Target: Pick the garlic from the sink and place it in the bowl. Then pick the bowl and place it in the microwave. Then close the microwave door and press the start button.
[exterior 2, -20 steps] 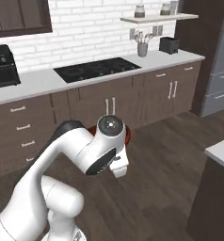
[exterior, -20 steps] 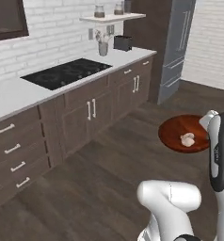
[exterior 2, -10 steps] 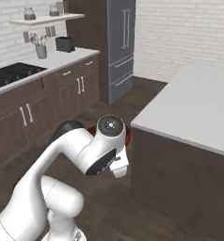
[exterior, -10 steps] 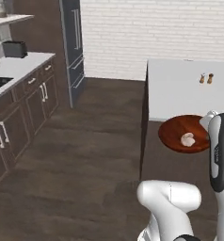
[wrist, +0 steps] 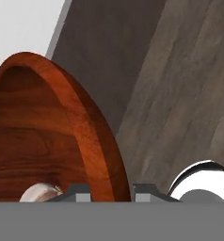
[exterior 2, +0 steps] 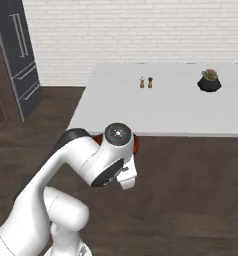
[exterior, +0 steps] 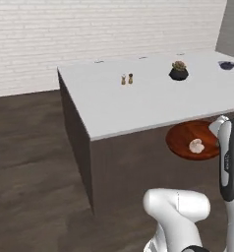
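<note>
While held: 1 garlic (exterior: 196, 145), 1 bowl (exterior: 190, 139)

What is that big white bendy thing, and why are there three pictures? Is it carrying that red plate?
The white bendy thing is a robot arm on a base that drives around a pretend kitchen. Two pictures come from cameras on the base, one behind the arm on each side. The third comes from a camera on the robot's hand. The red plate is really a wooden bowl, and a little garlic sits inside it. The gripper pinches the bowl's rim, so the arm carries it in the air, beside a big white counter. On that counter stand two small shakers and a little potted plant.
</note>
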{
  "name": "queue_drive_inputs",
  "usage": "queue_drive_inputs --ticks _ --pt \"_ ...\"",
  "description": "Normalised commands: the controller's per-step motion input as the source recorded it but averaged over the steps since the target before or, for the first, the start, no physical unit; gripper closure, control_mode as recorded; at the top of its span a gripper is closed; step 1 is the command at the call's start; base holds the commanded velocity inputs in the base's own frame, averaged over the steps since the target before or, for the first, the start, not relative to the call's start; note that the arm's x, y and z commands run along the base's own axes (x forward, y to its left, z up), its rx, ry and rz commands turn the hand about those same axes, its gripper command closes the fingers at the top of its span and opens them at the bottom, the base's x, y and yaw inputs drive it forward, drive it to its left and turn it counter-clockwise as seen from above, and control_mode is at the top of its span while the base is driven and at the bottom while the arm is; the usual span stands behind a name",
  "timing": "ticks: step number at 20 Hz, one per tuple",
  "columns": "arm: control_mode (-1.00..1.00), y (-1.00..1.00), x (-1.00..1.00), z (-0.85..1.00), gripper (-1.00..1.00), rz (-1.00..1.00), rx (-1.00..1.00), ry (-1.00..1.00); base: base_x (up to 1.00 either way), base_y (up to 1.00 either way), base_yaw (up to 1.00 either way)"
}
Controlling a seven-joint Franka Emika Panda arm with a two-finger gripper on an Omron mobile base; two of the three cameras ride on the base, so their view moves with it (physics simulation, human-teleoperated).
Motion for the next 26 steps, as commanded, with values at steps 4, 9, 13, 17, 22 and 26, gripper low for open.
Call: queue_drive_inputs --ticks 4,9,13,17,22,26 --pt "1.00 0.00 0.00 0.00 1.00 0.00 0.00 0.00 0.64 -0.11 -0.77" --pt "1.00 0.00 0.00 0.00 1.00 0.00 0.00 0.00 0.76 -0.03 -0.76" --pt "1.00 0.00 0.00 0.00 1.00 0.00 0.00 0.00 0.95 0.00 -0.69" --pt "1.00 0.00 0.00 0.00 1.00 0.00 0.00 0.00 1.00 -0.24 -0.54" --pt "1.00 0.00 0.00 0.00 1.00 0.00 0.00 0.00 1.00 -0.41 -0.50" --pt "1.00 0.00 0.00 0.00 1.00 0.00 0.00 0.00 1.00 -0.37 -0.53"
